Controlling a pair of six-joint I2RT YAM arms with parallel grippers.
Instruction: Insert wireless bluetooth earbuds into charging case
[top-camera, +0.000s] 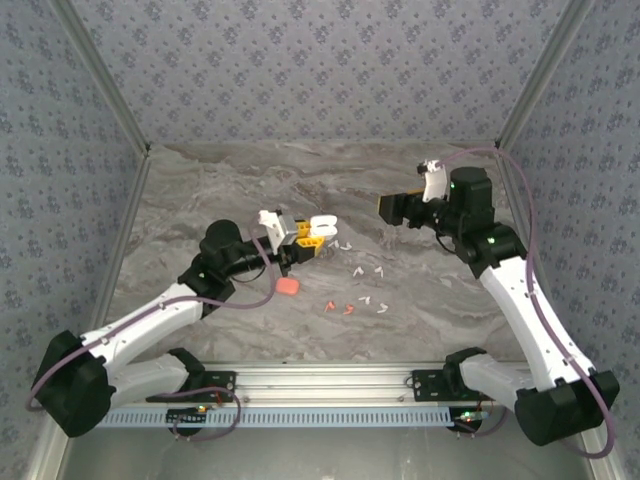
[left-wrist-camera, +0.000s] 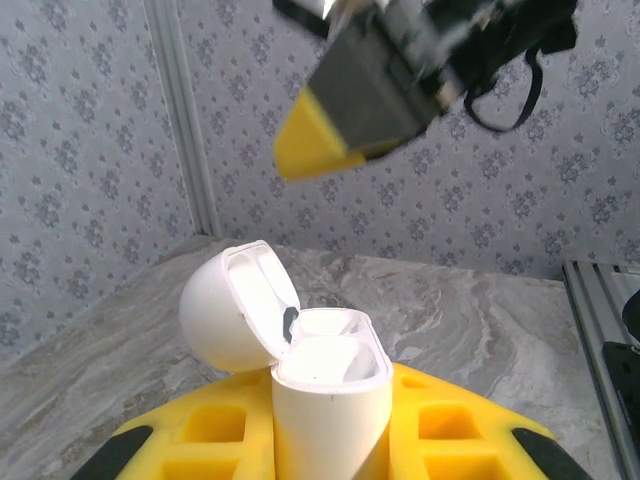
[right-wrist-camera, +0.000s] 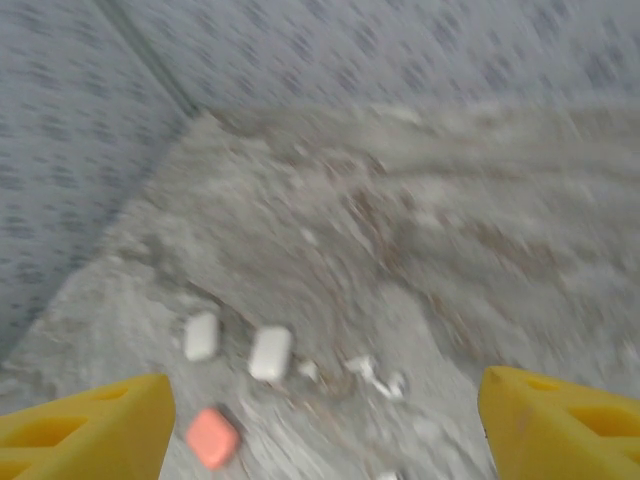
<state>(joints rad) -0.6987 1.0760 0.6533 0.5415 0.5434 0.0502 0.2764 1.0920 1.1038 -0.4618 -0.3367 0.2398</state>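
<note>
Left gripper (top-camera: 303, 238): I've got it clamped on the white charging case (left-wrist-camera: 330, 400), lid flipped open, mid-frame.
Right gripper (top-camera: 390, 208): fingers spread wide, holding nothing, hanging right of centre.
Earbuds (top-camera: 366, 300): loose on the marble table (top-camera: 200, 180), scattered just right of centre, orange-red pair (top-camera: 348, 310) lowest.
Orange-red case (top-camera: 287, 286): on the table just below the left gripper.

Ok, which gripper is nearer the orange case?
Left. The left gripper, holding a white case, hovers just beyond the orange case; the right gripper is well off to its right.
</note>
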